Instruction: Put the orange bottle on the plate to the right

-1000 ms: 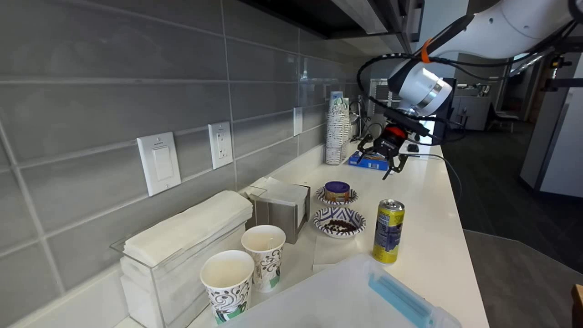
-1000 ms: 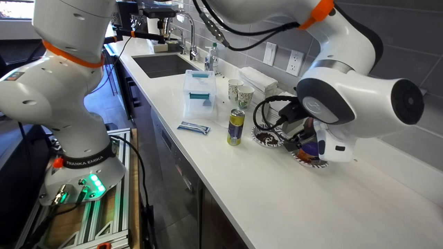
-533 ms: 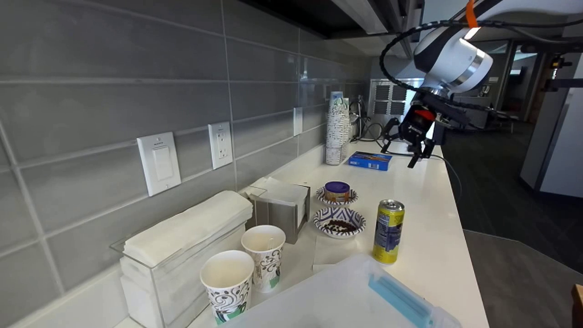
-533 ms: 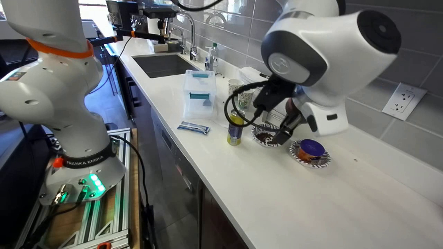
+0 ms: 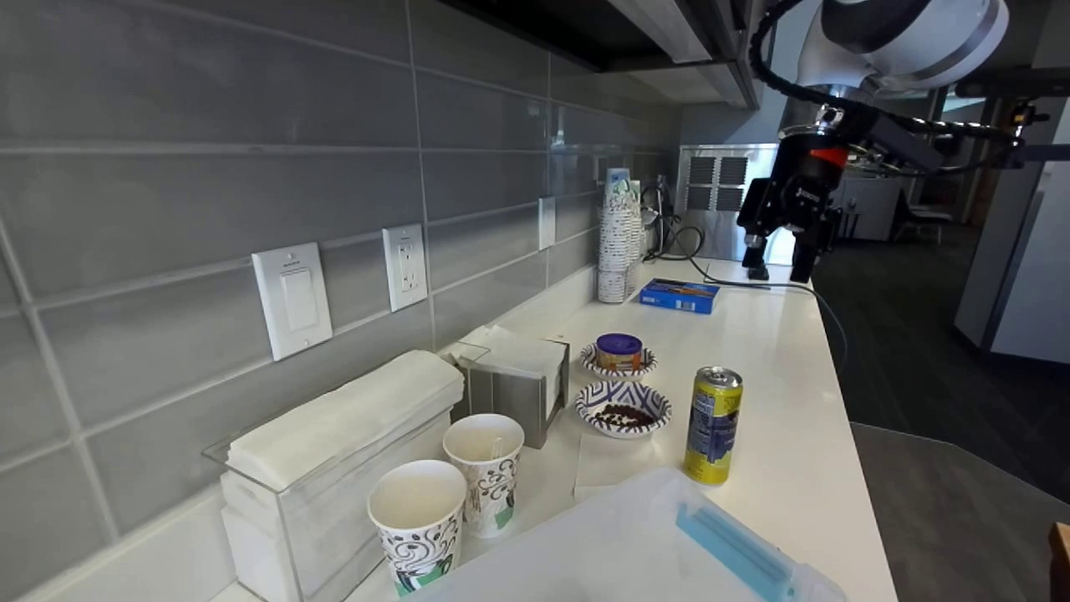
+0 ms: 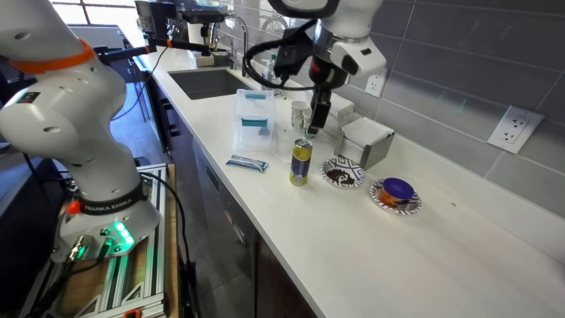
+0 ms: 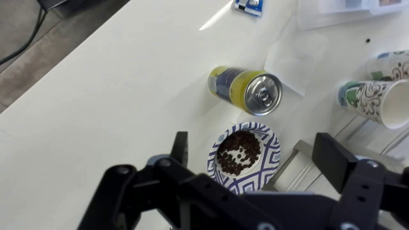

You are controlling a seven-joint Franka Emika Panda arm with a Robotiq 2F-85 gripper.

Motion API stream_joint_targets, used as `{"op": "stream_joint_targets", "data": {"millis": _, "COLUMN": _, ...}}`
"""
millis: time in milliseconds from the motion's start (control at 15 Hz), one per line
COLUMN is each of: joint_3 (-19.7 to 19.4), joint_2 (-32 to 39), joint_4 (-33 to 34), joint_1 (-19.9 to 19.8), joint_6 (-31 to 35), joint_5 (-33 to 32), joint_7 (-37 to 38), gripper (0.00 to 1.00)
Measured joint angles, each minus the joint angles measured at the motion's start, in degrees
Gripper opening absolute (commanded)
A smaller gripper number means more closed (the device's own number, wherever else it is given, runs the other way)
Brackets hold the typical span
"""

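The orange bottle [image 5: 619,353], squat with a dark purple cap, sits upright on a small round striped plate [image 5: 588,365]. In an exterior view, the orange bottle [image 6: 397,192] and this plate [image 6: 414,207] show unobstructed. The bottle is out of the wrist view. A second striped plate [image 6: 353,170], bowl-like, holds dark beans and sits beside the first; it also shows in the wrist view [image 7: 270,159]. My gripper [image 5: 779,274] is open and empty, pointing down, raised high above the counter. In the wrist view, its fingers [image 7: 252,143] stand wide apart with the bean plate showing between them.
A yellow can [image 6: 300,162] stands near the bean plate. A napkin holder [image 6: 368,143] is behind the plates. Paper cups [image 5: 418,518], a clear plastic box [image 6: 254,123] and a blue-white packet [image 6: 247,163] lie beyond the can. A blue box [image 5: 679,295] lies along the wall.
My gripper has risen and moved back from over the plates, turning to point straight down. The orange bottle, hidden behind the gripper earlier in an exterior view, now shows fully. Objects stay put.
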Motion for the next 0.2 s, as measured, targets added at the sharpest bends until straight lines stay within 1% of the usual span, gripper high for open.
{"op": "stream_joint_targets", "data": {"millis": 200, "joint_3": 1.30, "joint_2": -5.26, "joint_4": -3.29, "joint_1": 0.76, "joint_6": -0.08, "joint_5": -2.20, "joint_7": -0.05, "gripper": 1.00}}
